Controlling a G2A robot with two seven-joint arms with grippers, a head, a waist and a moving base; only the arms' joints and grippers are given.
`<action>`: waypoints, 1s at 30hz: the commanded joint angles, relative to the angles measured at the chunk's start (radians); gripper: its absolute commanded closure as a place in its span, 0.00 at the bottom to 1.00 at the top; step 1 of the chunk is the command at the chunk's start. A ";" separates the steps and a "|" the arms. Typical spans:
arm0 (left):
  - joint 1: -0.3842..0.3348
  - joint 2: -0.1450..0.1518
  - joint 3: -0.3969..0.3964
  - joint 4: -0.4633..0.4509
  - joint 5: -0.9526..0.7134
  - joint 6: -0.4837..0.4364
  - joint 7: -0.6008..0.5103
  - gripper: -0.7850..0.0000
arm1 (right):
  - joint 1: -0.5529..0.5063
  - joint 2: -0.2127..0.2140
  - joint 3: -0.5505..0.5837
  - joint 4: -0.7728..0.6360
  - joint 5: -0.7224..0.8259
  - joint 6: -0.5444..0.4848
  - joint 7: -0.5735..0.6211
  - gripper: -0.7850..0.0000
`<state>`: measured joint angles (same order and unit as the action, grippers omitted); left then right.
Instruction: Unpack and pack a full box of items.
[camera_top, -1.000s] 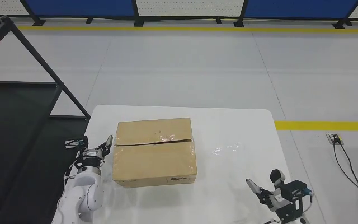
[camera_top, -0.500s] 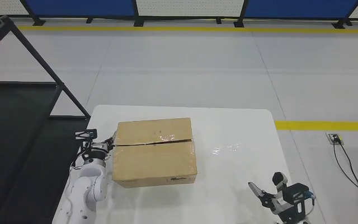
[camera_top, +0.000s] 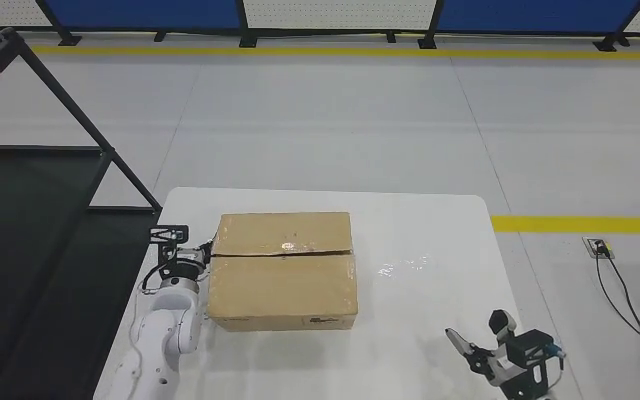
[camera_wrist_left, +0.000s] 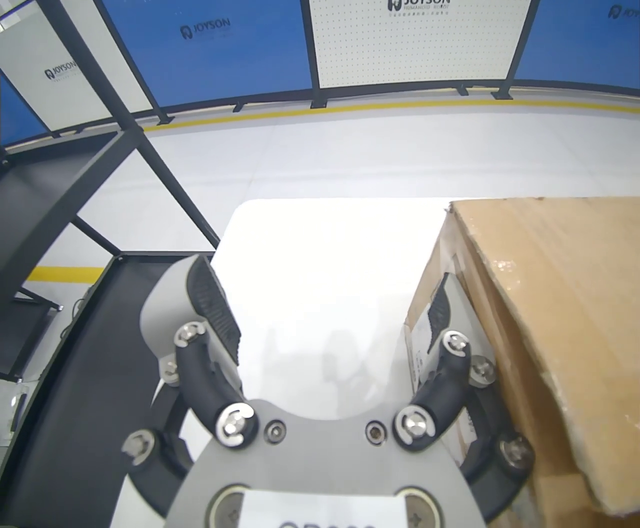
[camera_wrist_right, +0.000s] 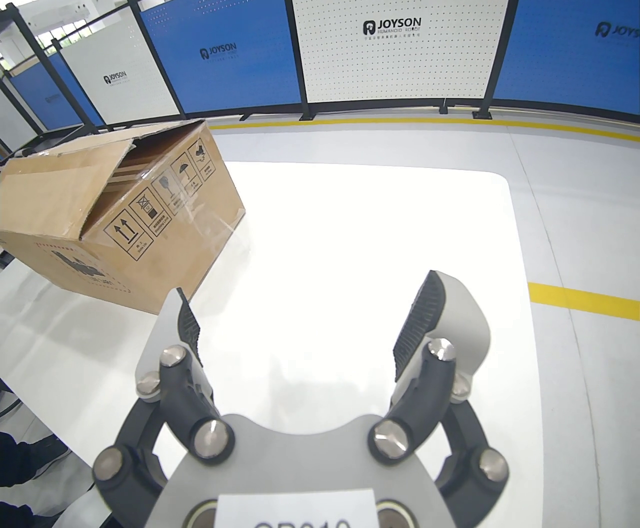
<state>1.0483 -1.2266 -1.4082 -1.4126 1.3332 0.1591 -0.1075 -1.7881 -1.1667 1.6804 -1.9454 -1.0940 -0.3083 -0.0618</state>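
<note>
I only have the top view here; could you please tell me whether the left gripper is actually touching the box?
Observer: Yes. The left gripper is open, and one of its fingers rests against the side of the box; the other is over bare table.
Operator: Thanks. Are the flaps sealed?
Observer: No. The right wrist view shows a gap under a top flap, at the end with the handling symbols.

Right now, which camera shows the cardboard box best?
The top view: the whole cardboard box shows, both top flaps and the seam between them. The right wrist view gives its printed end and one lifted flap; the left wrist view, one side and top edge close up.
</note>
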 joint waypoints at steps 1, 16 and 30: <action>-0.007 -0.001 0.009 -0.002 0.015 -0.004 -0.002 0.00 | -0.002 0.001 0.000 0.000 -0.009 -0.015 0.003 0.00; -0.022 -0.012 0.014 0.020 0.037 0.020 0.005 0.00 | 0.004 0.004 -0.011 0.005 -0.037 -0.070 0.040 0.00; 0.184 0.009 -0.205 -0.170 -0.107 -0.069 0.105 0.00 | 0.251 0.007 -0.139 -0.032 0.278 -0.196 0.387 0.00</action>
<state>1.1964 -1.2205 -1.5890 -1.5567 1.2462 0.1268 -0.0294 -1.5643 -1.1592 1.5480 -1.9811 -0.8612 -0.5031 0.2985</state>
